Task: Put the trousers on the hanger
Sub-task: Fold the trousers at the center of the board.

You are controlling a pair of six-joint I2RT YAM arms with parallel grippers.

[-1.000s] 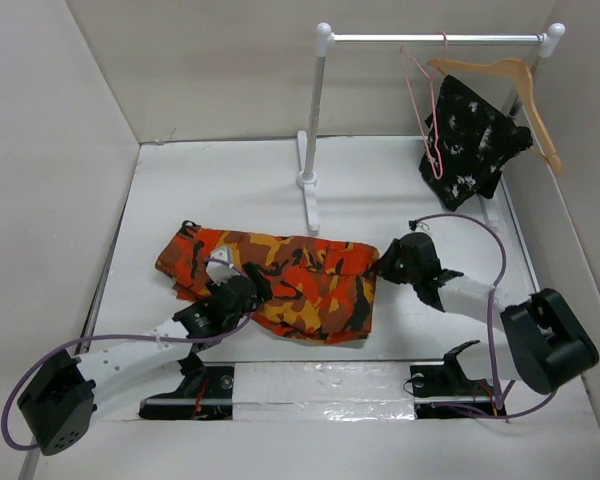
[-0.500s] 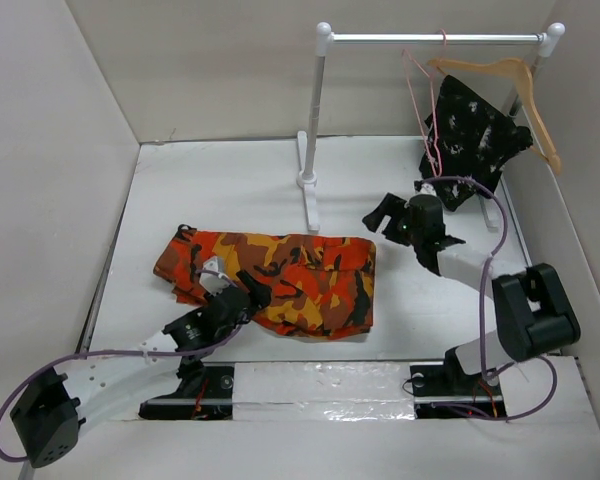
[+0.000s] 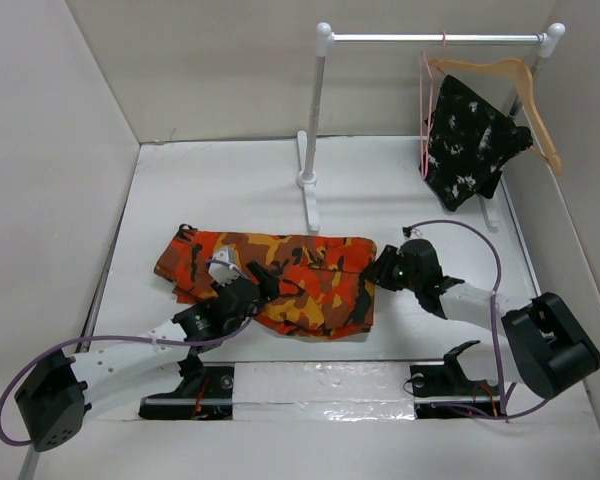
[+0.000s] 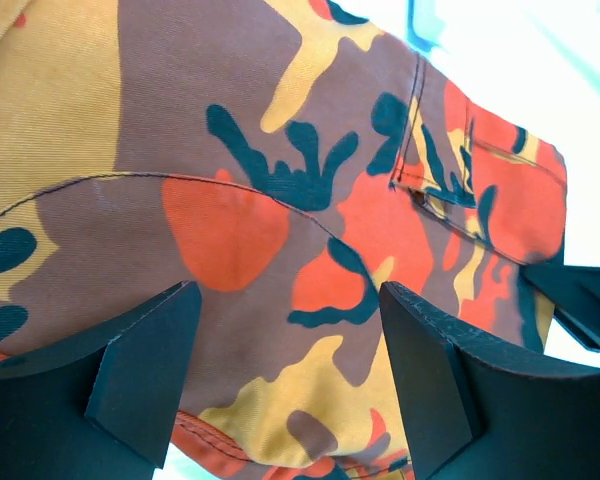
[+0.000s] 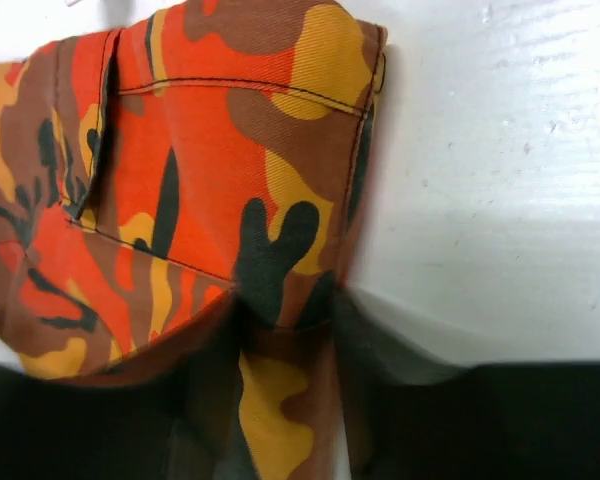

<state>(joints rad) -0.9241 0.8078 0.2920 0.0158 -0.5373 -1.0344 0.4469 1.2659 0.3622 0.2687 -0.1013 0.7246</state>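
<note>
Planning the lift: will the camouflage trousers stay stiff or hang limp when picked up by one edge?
Probably limp: the trousers lie folded and creased. Likely not slippery: the woven cloth shows ribbed texture and seams.

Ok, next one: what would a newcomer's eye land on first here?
The orange camouflage trousers lie spread mid-table, by far the loudest thing in view, with the left gripper open over their near left part and the right gripper at their right edge. At the back right a rail carries a thin pink hanger beside a wooden hanger holding a black speckled garment.
</note>
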